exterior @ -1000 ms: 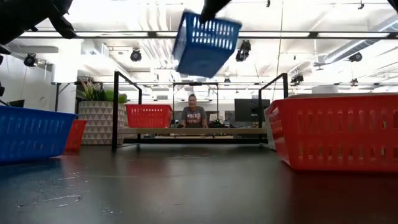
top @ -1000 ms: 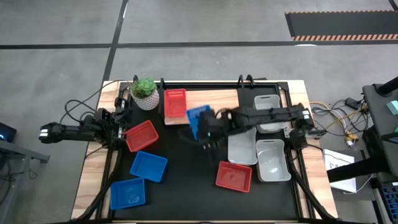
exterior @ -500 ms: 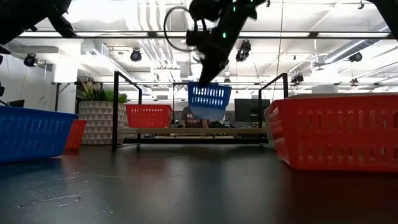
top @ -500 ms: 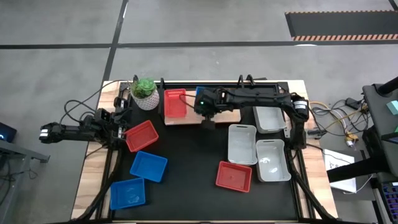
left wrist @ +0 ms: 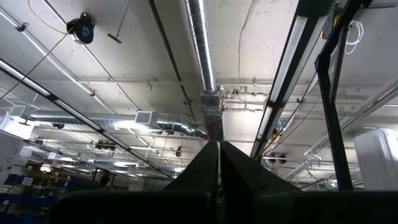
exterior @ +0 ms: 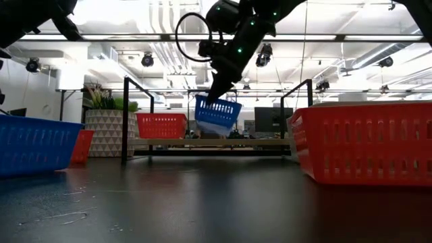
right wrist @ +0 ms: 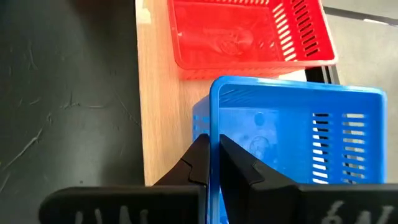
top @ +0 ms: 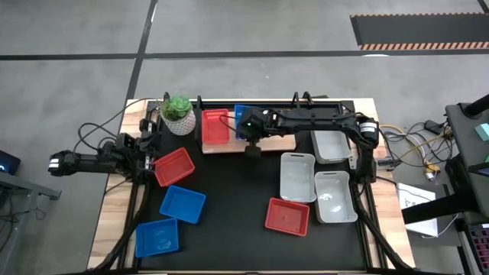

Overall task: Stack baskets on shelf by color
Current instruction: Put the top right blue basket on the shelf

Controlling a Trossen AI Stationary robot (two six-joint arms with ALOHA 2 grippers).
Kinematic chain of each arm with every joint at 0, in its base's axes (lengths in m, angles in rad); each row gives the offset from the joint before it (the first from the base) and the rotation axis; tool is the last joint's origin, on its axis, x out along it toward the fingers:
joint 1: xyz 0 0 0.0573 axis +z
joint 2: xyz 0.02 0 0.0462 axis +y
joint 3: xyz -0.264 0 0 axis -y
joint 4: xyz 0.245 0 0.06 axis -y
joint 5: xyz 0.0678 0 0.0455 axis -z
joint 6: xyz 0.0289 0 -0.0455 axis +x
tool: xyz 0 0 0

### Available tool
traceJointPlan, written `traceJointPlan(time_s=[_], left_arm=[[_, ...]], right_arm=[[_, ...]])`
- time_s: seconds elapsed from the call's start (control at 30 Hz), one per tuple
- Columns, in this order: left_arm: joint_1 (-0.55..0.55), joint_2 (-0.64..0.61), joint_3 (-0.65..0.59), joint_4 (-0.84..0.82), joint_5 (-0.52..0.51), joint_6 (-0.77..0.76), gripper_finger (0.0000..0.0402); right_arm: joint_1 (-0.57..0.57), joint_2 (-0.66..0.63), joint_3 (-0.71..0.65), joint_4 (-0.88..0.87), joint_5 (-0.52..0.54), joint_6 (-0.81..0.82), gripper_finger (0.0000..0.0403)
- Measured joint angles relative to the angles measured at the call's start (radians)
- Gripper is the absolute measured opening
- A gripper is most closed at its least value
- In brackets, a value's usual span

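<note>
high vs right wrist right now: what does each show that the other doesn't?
High only: all nine baskets, including the two blue ones on the black tabletop, the plant pot, and the left tool waiting at the table's left edge. Right wrist only: the right tool pinching the wall of the blue basket, which the arm mostly hides from above. Both: that blue basket over the shelf, beside the red basket on it.
</note>
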State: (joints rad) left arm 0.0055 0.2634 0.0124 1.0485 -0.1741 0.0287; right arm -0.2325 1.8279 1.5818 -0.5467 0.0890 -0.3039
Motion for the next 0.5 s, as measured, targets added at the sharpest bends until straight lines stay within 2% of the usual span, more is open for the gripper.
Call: traceJointPlan(time_s=[0.5], left_arm=[[0.0, -0.003, 0.0, 0.009, 0.0, 0.005, 0.0]], right_arm=[[0.001, 0.011, -0.002, 0.002, -0.003, -0.033, 0.0013]])
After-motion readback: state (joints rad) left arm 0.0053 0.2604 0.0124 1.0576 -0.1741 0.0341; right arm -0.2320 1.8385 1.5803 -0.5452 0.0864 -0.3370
